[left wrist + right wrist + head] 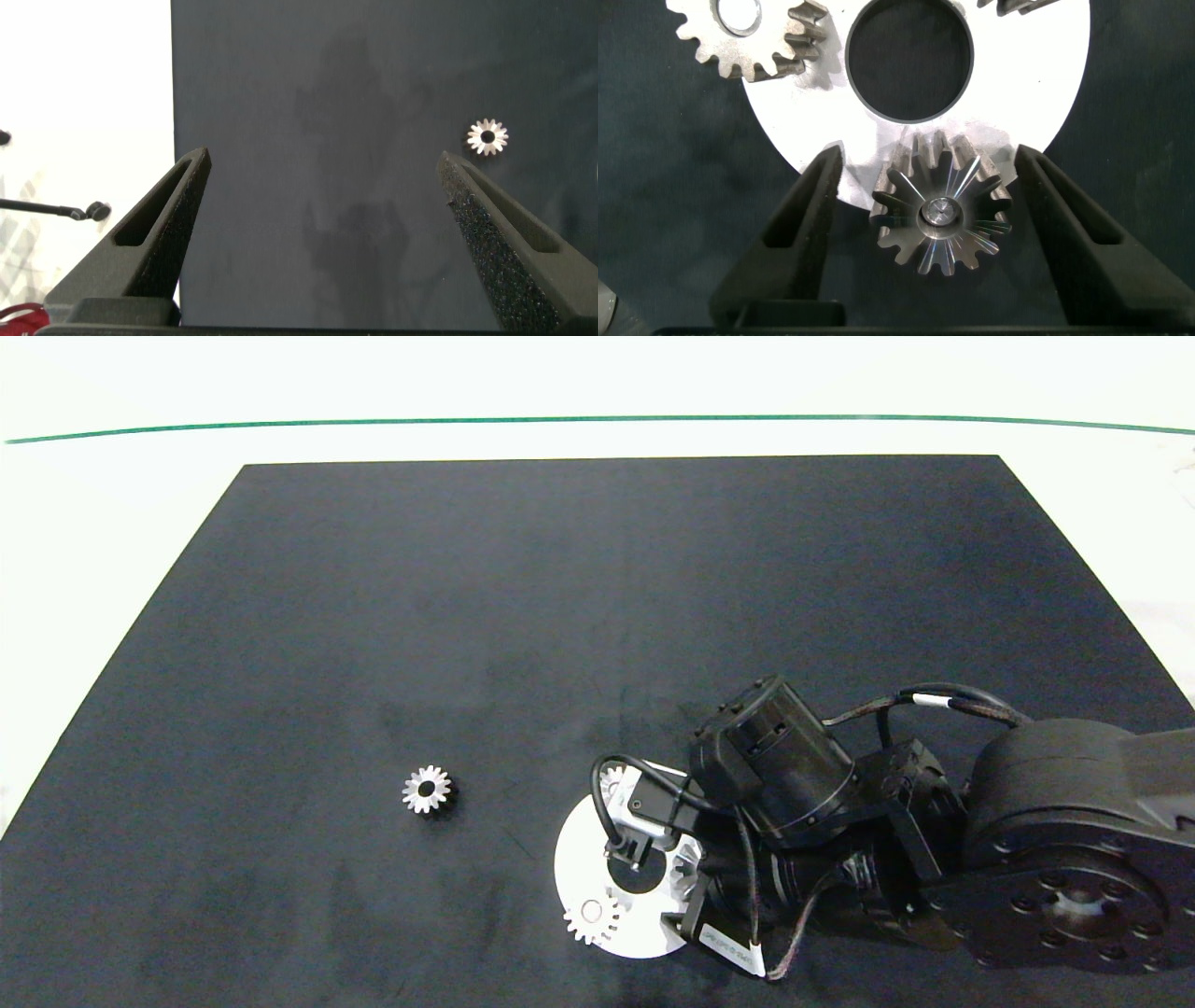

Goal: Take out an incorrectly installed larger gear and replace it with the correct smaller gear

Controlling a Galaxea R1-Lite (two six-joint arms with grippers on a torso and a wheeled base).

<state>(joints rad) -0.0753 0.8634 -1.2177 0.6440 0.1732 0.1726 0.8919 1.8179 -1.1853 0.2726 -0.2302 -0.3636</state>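
The larger gear (941,210), silver with long teeth, sits on the rim of a white round plate (1036,84). My right gripper (929,154) is open, one finger on each side of this gear. In the head view the right arm hides part of that gear. The smaller gear (427,790) lies alone on the black mat, left of the plate. The left wrist view also shows this smaller gear (487,136), beyond and to one side of my open, empty left gripper (324,159). The left arm is out of the head view.
On the white plate (579,859) a pale flat gear (593,917) with a wide centre sits at the near edge, and another gear (611,782) peeks out at the far edge. The plate has a dark centre hole (909,56). The black mat (597,616) ends at a white table.
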